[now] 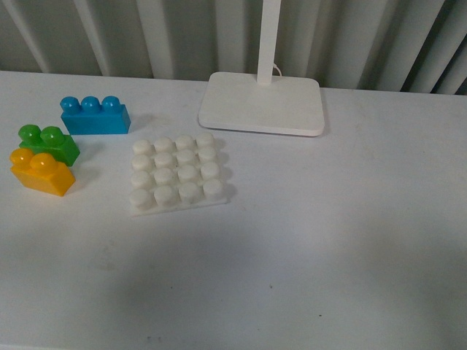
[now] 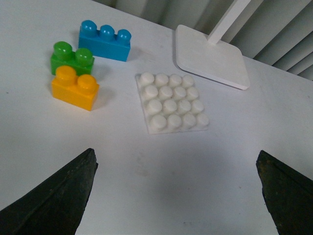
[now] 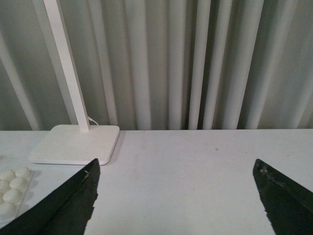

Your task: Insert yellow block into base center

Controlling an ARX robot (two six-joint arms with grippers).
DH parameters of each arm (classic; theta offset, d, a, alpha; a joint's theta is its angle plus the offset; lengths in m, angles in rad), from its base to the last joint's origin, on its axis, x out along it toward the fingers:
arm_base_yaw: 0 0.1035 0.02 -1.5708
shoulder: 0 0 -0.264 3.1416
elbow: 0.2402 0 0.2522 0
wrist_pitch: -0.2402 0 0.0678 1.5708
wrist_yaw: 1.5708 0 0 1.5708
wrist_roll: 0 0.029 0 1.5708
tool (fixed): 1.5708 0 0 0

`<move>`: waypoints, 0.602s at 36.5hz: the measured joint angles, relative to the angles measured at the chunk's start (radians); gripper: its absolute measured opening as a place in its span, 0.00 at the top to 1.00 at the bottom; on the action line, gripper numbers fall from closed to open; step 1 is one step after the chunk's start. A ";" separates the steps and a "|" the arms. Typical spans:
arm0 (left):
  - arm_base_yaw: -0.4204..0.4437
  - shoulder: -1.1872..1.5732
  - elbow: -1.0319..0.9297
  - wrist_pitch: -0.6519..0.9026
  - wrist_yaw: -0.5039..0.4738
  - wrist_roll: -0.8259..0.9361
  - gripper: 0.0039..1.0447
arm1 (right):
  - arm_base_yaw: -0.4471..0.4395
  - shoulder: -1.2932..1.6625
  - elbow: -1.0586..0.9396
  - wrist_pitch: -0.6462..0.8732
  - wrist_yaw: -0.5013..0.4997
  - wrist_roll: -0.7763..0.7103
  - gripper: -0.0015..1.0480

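The yellow block sits on the white table at the left, touching the green brick behind it. The white studded base lies flat near the table's middle, to the block's right. In the left wrist view the yellow block and the base lie ahead of my left gripper, which is open and empty above bare table. My right gripper is open and empty, with only the base's edge at its side. Neither arm shows in the front view.
A blue three-stud brick stands behind the green one. A white lamp foot with an upright post sits behind the base; it also shows in the right wrist view. A pleated grey curtain closes the back.
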 joint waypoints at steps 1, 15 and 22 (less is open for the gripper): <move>-0.006 0.039 0.000 0.037 -0.002 -0.002 0.06 | 0.000 0.000 0.000 0.000 0.000 0.000 0.08; 0.017 0.885 0.042 0.752 0.103 0.151 0.06 | 0.000 0.000 0.000 0.000 0.000 0.000 0.09; 0.032 1.131 0.124 0.883 0.116 0.192 0.06 | 0.000 0.000 0.000 0.000 0.000 0.000 0.09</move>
